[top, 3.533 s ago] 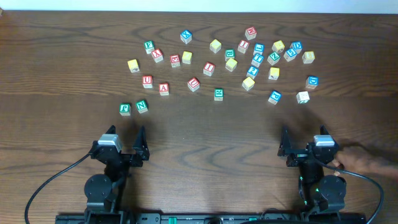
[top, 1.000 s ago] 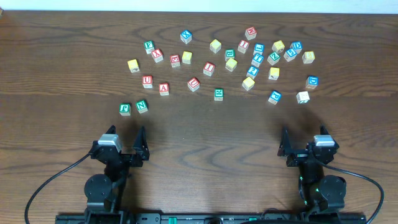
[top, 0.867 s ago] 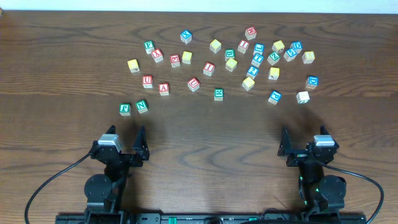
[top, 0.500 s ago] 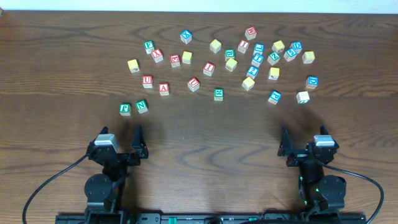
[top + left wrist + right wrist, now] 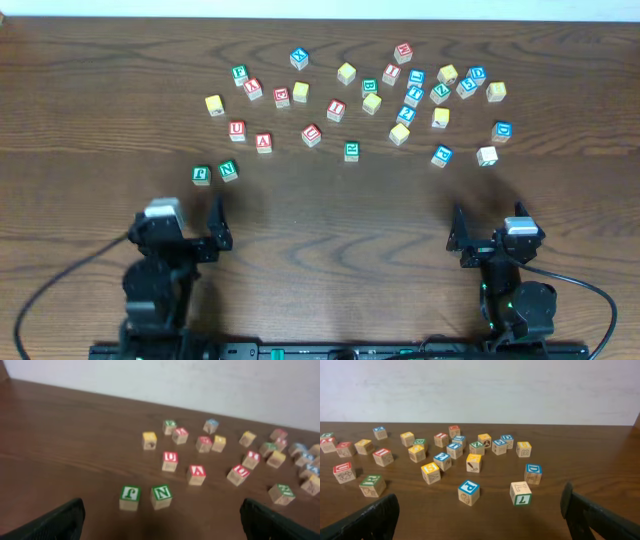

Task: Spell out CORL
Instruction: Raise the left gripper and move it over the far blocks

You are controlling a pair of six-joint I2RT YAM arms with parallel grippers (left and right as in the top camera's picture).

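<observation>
Small wooden alphabet cubes lie scattered over the far half of the table. Some show plain yellowish tops, such as one and another. Green-lettered cubes include one near the middle. Blue-lettered ones cluster at the right. The overhead letters are too small to tell which are C, O, R and L. A pale-topped cube shows a green L-like mark on its side. My left gripper is open and empty, just short of two green cubes. My right gripper is open and empty, short of a blue P cube.
Red-lettered cubes sit in the left part of the scatter. The green N cube stands beside the other green cube. A white wall runs behind the table's far edge. Bare wood lies between the two arms.
My left arm has shifted a little left and away from its rest pose, still open. The right arm has not moved. A hand at the right edge has gone. No cube has moved.
</observation>
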